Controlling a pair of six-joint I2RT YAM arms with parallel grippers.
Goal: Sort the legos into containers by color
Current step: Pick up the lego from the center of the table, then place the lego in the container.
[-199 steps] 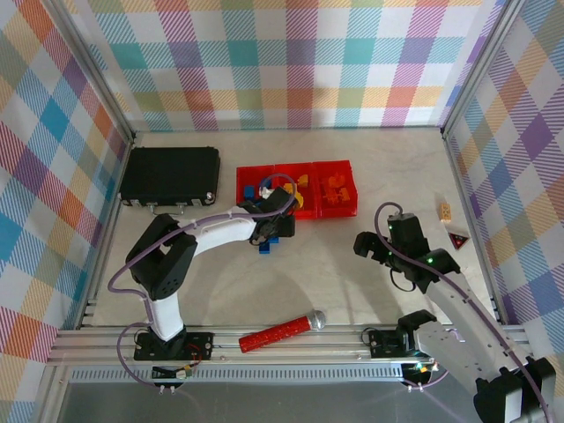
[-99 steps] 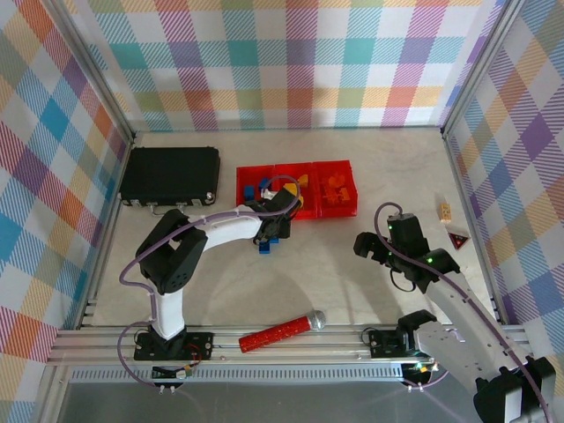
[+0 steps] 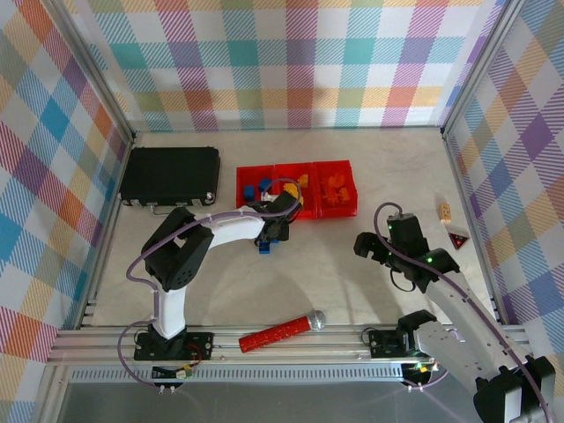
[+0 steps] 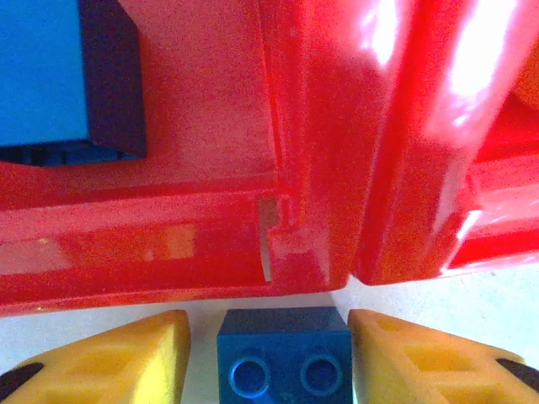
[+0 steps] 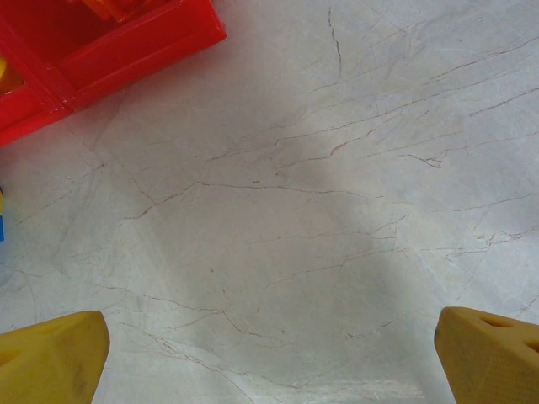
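On the worktop (image 3: 352, 295) seen from above, the left hand (image 3: 271, 236) reaches down over a blue lego (image 3: 264, 249) just in front of the red containers (image 3: 339, 212), while the right hand (image 3: 377, 260) hangs well apart, probably to leave the pick uncrowded. At the left wrist, yellow fingers (image 4: 109, 366) flank the lego, one touching, a sliver of worktop beside the other, so I cannot tell if it is clamped; another blue brick (image 4: 50, 76) lies in the compartment ahead. At the right wrist, the fingers (image 5: 50, 353) stand wide apart, holding nothing.

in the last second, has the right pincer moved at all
No. The right pincer holds its place, open, just left of the tan block.
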